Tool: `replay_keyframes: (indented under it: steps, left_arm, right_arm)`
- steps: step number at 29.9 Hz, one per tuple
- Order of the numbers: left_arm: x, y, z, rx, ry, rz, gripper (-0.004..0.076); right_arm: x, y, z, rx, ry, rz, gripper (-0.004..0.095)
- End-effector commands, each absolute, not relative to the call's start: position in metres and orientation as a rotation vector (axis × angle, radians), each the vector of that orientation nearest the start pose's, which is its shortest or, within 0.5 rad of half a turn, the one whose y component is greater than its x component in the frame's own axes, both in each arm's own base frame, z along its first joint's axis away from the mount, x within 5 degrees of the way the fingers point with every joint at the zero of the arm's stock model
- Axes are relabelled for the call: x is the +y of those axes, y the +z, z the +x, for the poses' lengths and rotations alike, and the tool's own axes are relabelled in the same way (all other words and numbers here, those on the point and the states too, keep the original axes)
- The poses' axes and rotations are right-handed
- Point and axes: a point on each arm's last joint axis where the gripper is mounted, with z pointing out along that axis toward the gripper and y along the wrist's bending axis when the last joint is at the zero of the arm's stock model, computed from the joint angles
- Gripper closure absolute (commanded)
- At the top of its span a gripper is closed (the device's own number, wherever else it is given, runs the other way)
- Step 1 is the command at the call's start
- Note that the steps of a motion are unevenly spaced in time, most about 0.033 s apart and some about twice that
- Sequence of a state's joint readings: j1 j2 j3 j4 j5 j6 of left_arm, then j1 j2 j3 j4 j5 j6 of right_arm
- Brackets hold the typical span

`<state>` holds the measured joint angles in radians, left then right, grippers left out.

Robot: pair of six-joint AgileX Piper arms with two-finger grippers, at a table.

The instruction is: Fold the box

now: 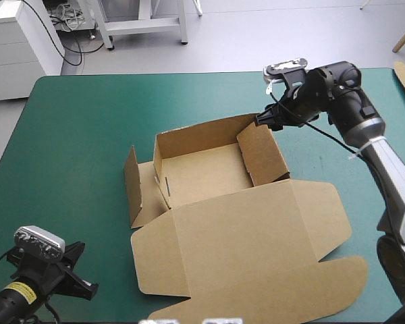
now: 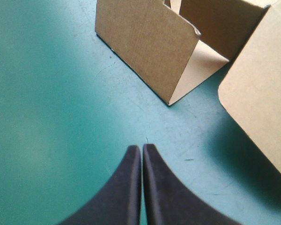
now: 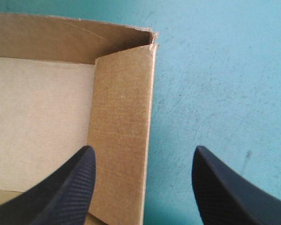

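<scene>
Brown cardboard box [image 1: 209, 169]: smooth open tray, walls raised, lid [image 1: 256, 243] flat.
Right gripper [image 3: 143, 150]: black fins spread wide, side wall [image 3: 122, 131] between them.
Left gripper [image 2: 142, 147]: fins clenched together.

The box [image 1: 243, 236] is plain brown board without print, its inner floor a paler tan in the right wrist view. The cover [image 1: 88, 121] on the surface is teal-green, marked with faint pale scuffs and a few dark specks. The jaws of the left gripper [image 2: 141, 146] are smooth black, those of the right gripper [image 3: 144, 149] black with fine ribbing.
</scene>
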<state>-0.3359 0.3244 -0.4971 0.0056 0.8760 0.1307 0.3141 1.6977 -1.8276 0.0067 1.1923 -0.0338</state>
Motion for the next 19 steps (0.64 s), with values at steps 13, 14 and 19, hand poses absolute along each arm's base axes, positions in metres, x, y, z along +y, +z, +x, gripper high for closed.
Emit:
replay_keyframes:
  steps: [13,14,19]
  left_arm:
    - [-0.019,0.292,0.049,2.095,-0.147,0.489,0.0731]
    - [-0.019,0.292,0.049,2.095,-0.147,0.489,0.0731]
    - [-0.019,0.292,0.049,2.097,-0.149,0.489,0.0731]
  right_arm:
    - [0.104,0.426,0.323,2.419,0.122,-0.425,0.0344]
    - [0.106,0.418,0.327,2.443,0.118,-0.429,0.0343]
    - [0.114,0.376,0.351,2.566,0.11,-0.45,0.0344]
